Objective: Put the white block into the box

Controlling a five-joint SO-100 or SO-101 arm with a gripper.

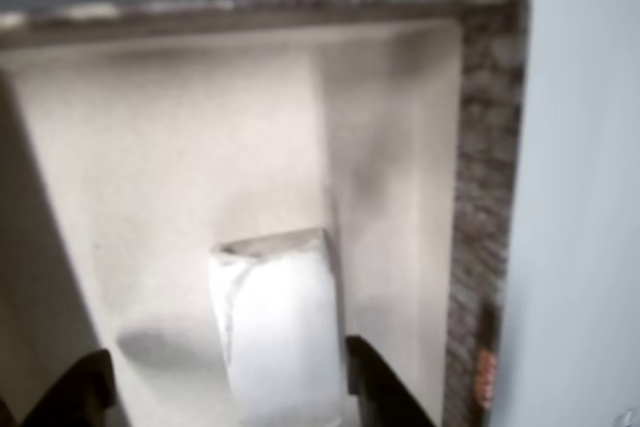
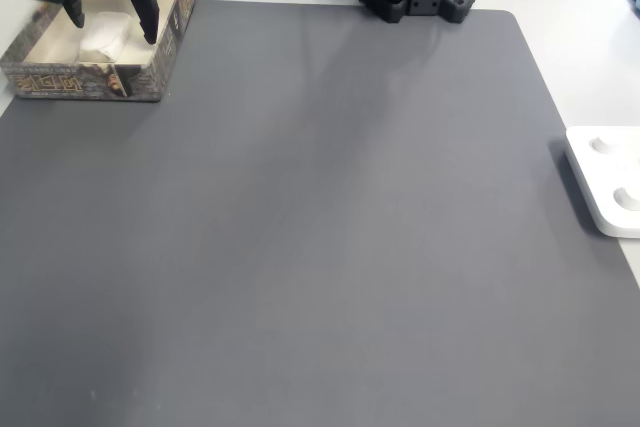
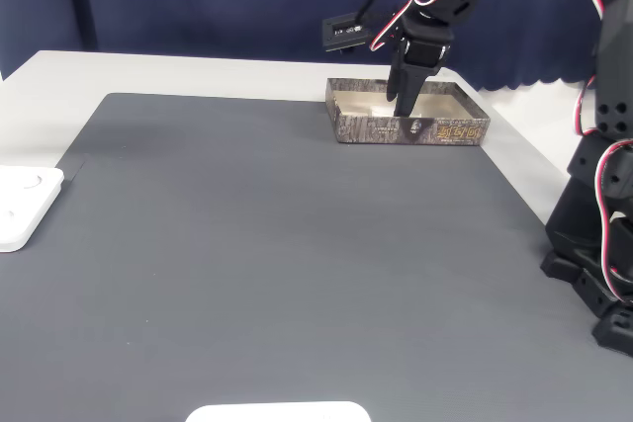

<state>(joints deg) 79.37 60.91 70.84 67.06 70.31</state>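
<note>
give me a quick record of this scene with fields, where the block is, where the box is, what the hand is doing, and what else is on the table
block: white block inside the box, between the hand's fingers
box: at the far left corner of the grey mat in a fixed view
hand: reaching down into the box, fingers spread either side of the block; contact unclear
mat: grey mat covering most of the table
other: white device at the mat's right edge in a fixed view
task state: block is in the box; release cannot be confirmed

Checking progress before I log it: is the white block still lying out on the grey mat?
No, the white block sits inside the box.
</note>
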